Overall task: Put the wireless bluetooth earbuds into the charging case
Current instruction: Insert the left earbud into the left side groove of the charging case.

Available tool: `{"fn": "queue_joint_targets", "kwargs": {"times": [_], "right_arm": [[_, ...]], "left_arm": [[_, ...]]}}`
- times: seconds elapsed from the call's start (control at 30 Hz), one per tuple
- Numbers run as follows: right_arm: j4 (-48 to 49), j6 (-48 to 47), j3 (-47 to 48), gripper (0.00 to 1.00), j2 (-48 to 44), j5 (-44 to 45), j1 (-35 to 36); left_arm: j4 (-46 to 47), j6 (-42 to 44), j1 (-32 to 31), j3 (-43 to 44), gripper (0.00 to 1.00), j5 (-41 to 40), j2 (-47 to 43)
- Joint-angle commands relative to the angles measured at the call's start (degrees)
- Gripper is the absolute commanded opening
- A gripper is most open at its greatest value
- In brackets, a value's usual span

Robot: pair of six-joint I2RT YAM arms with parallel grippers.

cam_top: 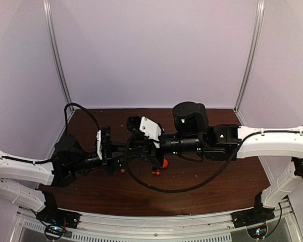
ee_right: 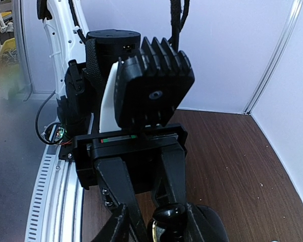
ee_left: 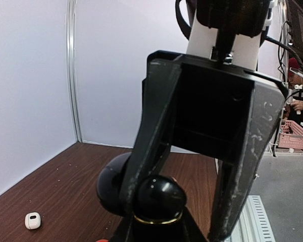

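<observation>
1. Brown bench (cam_top: 217, 186), white walls (cam_top: 151, 50).
2. Held: black charging case (ee_left: 156, 197), clenched in left claw (ee_right: 161, 222); right claw (ee_left: 179, 219) released, facing it.
3. Loading step in hand; red earbud (cam_top: 155, 173) lay lower centre, probably needing a fine pinch next.

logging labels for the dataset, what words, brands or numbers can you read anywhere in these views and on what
No text can be read in any view.
Red and green strip, right wrist view: too blurred to read.
Pink basket, left wrist view: no legible print.
</observation>
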Motion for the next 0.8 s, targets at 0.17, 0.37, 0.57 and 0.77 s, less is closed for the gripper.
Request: {"fn": "queue_joint_targets", "kwargs": {"times": [0.17, 0.37, 0.57, 0.77], "right_arm": [[0.6, 0.1, 0.8, 0.43, -2.5, 2.1, 0.3], [0.6, 0.1, 0.5, 0.48, -3.7, 3.4, 0.3], [0.9, 0.4, -0.1, 0.49, -5.9, 2.6, 0.3], [3.1, 3.1, 0.5, 0.53, -6.6, 7.3, 0.3]], "left_arm": [[2.8, 0.2, 0.2, 1.4, 0.0, 0.5, -0.4], [2.9, 0.2, 0.2, 1.3, 0.0, 0.5, -0.3], [3.0, 0.2, 0.2, 1.3, 0.0, 0.4, -0.1], [3.6, -0.1, 0.2, 1.5, 0.0, -0.5, 0.2]]}}
